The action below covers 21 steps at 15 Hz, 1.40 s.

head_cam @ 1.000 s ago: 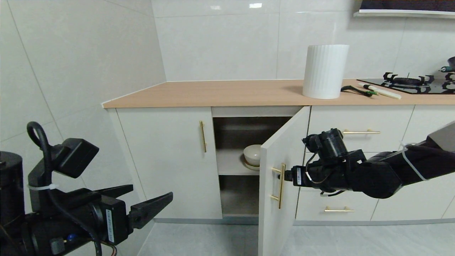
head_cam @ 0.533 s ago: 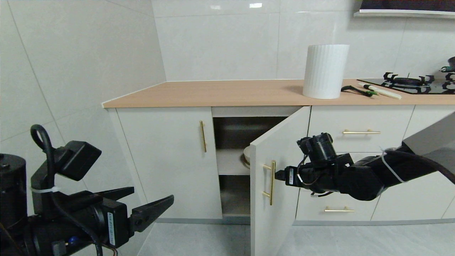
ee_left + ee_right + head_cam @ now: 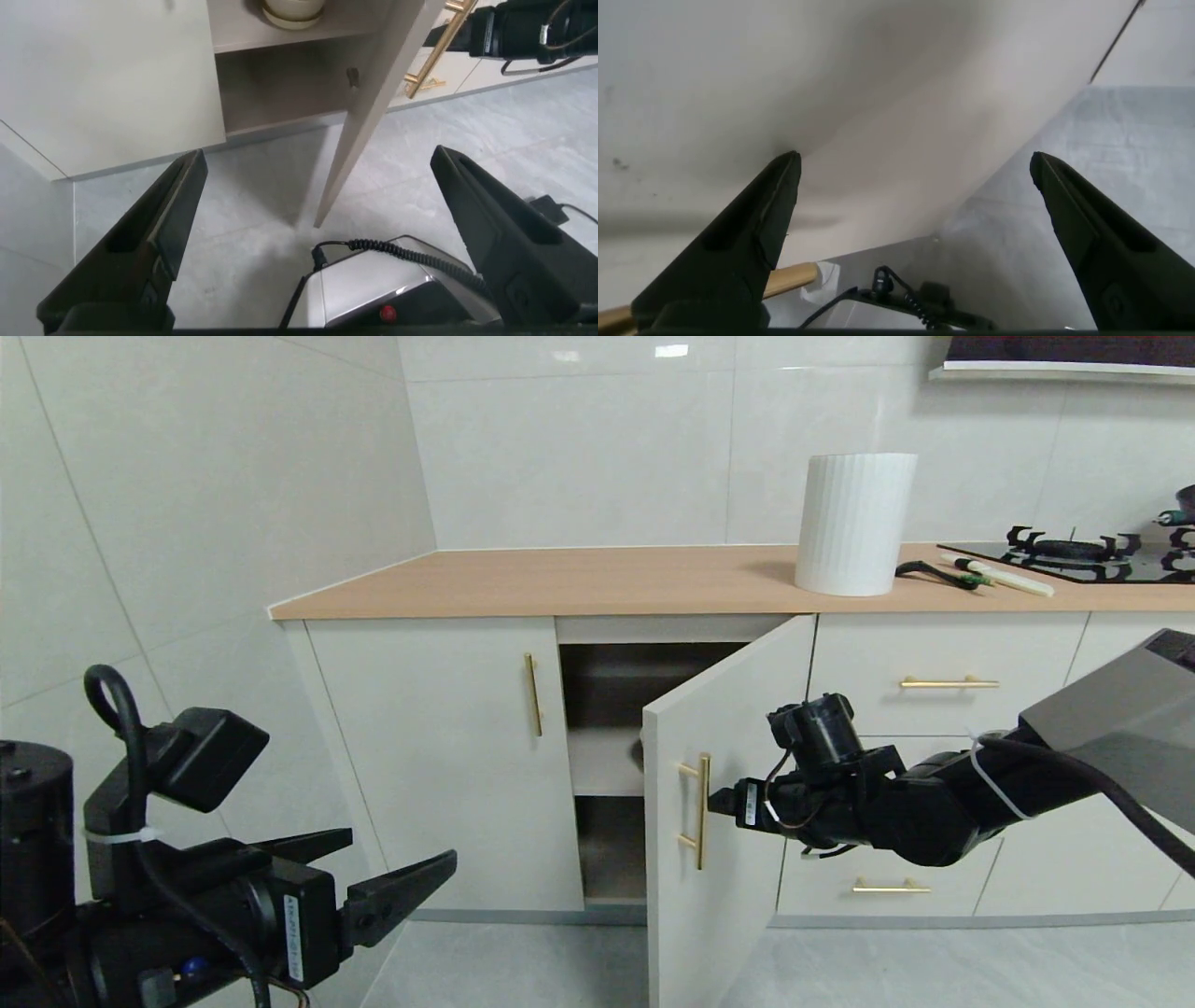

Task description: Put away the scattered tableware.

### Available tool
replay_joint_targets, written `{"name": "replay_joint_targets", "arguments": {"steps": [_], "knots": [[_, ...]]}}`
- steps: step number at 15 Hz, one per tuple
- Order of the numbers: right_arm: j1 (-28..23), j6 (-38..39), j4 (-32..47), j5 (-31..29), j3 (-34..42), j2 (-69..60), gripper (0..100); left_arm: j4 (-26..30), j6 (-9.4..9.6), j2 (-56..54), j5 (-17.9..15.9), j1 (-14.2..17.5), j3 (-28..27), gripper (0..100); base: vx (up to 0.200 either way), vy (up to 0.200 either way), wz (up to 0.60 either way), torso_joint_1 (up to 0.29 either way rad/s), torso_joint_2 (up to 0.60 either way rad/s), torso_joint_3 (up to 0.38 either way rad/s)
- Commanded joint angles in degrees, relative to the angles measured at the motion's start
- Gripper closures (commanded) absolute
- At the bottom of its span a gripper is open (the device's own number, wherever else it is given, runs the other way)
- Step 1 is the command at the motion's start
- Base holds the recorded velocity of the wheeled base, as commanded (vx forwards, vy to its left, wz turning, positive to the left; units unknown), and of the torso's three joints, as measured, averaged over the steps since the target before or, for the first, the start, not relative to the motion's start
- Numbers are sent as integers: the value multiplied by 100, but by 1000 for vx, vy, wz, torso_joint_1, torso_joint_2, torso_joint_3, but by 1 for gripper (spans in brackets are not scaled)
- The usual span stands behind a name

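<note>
The cabinet door (image 3: pixel 738 775) stands partly open below the wooden counter. My right gripper (image 3: pixel 717 799) is at the door's outer face, just beside its gold handle (image 3: pixel 700 812). Its fingers are spread open, with the pale door face (image 3: pixel 831 103) close in front of the right gripper (image 3: pixel 913 161) and the handle (image 3: pixel 785 277) off to one side. A cream bowl (image 3: pixel 291 11) sits on a plate on the cabinet's middle shelf. My left gripper (image 3: pixel 403 849) hangs open and empty low at the left, over the grey floor (image 3: pixel 280 233).
A tall white ribbed container (image 3: pixel 854 523) stands on the counter (image 3: pixel 579 581), with utensils (image 3: pixel 990 576) and a gas hob (image 3: pixel 1074 553) beyond it. The left cabinet door (image 3: pixel 439 756) is closed. Drawers (image 3: pixel 948 683) sit to the right of the open door.
The door has swung further toward closed, with my right gripper following it leftward. The bowl, visible earlier in the head view, is now hidden behind the door. The left arm barely moved.
</note>
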Motion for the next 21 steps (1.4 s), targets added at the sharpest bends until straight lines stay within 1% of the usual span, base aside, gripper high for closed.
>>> {"name": "replay_joint_targets", "arguments": {"steps": [1,6,10,15,17,19,21], "knots": [[-1,25,-17,-2,-11,7,0,-4,-1,-2,3,8,-2,0,200,0,0,2,2,12],[8,95,-17,7,-20,7,0,-13,-1,16,3,8,-2,0,200,0,0,3,2,1],[96,491,-17,16,-160,7,0,-21,-10,16,3,0,-11,0,0,0,0,0,0,0],[96,1572,-8,-11,-890,341,0,-21,-10,-2,21,0,-11,0,0,0,0,0,0,0],[96,1792,-8,-151,-1092,499,0,-21,-10,7,21,8,-11,0,0,0,0,0,0,0],[61,2205,9,-573,-1602,877,0,-21,-10,-2,21,0,-11,0,0,0,0,0,0,0],[-45,2275,36,-907,-1927,1158,0,-21,-10,-11,30,0,-11,0,0,0,0,0,0,0]]}}
